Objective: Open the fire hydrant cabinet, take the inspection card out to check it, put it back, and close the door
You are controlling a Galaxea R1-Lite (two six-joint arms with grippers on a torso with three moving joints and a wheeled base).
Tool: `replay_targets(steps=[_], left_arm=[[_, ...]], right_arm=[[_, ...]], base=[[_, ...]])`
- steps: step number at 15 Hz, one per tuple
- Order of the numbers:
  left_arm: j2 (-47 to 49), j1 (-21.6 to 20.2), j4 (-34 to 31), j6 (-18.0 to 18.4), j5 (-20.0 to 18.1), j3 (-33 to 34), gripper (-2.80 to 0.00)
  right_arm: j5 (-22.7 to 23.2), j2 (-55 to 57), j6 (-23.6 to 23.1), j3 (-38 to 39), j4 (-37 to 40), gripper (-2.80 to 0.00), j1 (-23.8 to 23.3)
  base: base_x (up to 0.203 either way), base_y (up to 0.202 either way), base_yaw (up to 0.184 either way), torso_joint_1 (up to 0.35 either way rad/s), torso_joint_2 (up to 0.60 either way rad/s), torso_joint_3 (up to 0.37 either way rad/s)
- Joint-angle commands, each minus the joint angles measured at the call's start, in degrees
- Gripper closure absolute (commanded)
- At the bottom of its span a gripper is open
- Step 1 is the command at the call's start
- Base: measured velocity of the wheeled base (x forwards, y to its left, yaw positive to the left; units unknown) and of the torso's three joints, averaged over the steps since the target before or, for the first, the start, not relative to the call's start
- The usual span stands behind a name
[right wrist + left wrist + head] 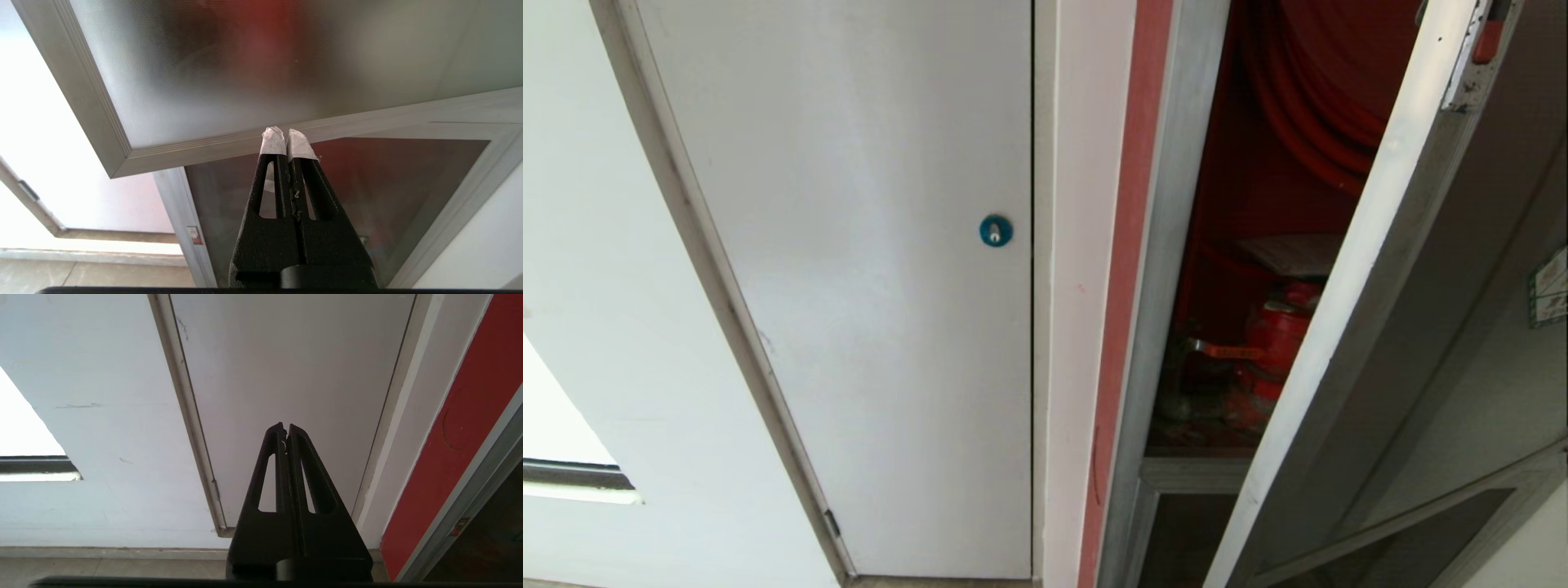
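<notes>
The left gripper (285,428) and right gripper (288,132) have jaws pressed together, empty. The door (1413,327) stands ajar on the cabinet (1168,286), right.

This looks like a corridor of a public or office building, not a home. A fire hydrant cabinet (1176,343) with aluminium frame is built into the wall, with red hose reel (1327,98) and red valve (1278,335) inside (its glass door (1437,343) stands open). Beside it are a plain white service door (866,286) with blue round lock (996,231), and tiled floor (102,567).
</notes>
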State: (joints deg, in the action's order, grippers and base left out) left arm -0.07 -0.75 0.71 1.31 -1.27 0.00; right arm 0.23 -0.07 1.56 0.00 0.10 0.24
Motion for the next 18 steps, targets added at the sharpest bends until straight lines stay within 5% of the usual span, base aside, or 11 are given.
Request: replay_targets(steps=[1, 18], left_arm=[[0.01, -0.05, 0.05, -0.93, 1.00, 0.35, 0.00], [0.06, -0.05, 0.08, -1.31, 1.38, 0.35, 0.00]], right_arm=[[0.03, -0.01, 0.02, 0.00, -0.01, 0.00, 0.02], [0.03, 0.07, -0.24, 0.00, -0.10, 0.00, 0.02]], base=[[0.000, 0.000, 0.000, 0.000, 0.00, 0.000], [0.000, 0.000, 0.000, 0.000, 0.00, 0.000]])
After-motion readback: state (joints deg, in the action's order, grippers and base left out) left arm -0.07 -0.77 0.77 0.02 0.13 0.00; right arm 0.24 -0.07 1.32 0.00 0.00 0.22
